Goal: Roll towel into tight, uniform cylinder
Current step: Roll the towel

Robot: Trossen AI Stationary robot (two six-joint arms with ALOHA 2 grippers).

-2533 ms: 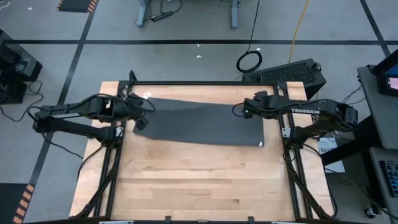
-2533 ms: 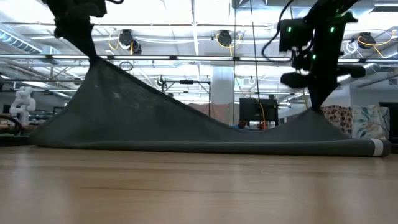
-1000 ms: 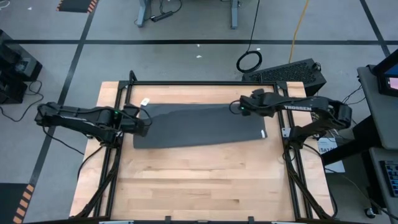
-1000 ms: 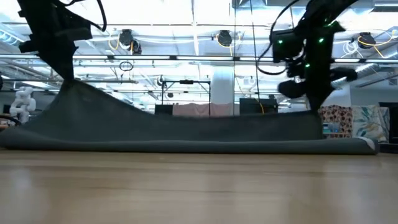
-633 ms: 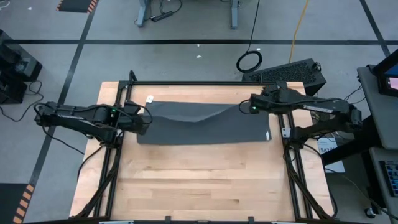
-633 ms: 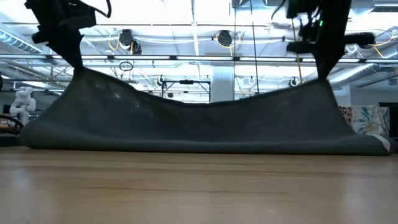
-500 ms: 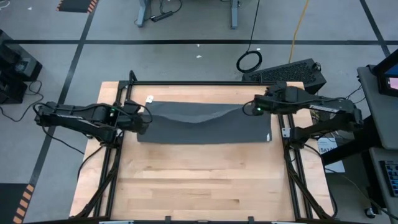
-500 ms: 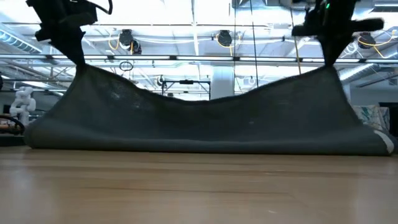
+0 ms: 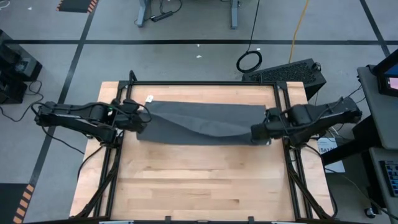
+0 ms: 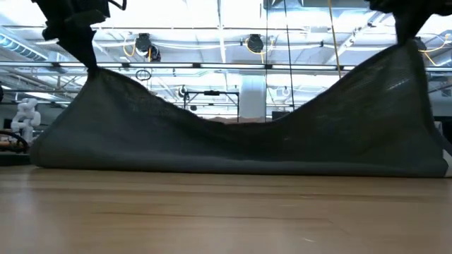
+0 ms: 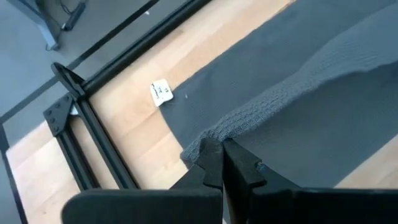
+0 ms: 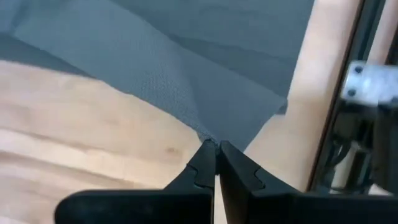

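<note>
Fold-over step: left gripper (image 9: 138, 119) and right gripper (image 9: 258, 132), each clamped on the dark grey soft cloth towel (image 9: 205, 119) at frame centre, must next lower its 2 lifted corners evenly.

A pale wooden plank table (image 9: 199, 186) edged by a black metal frame (image 9: 205, 83) stands on a grey concrete floor (image 9: 186, 59) crossed by dark tape lines (image 9: 186, 42). A coiled black cable (image 9: 249, 61) lies on that floor. Beyond the table, bright ceiling lights (image 10: 219, 14) shine over a white pillar (image 10: 252, 92).
</note>
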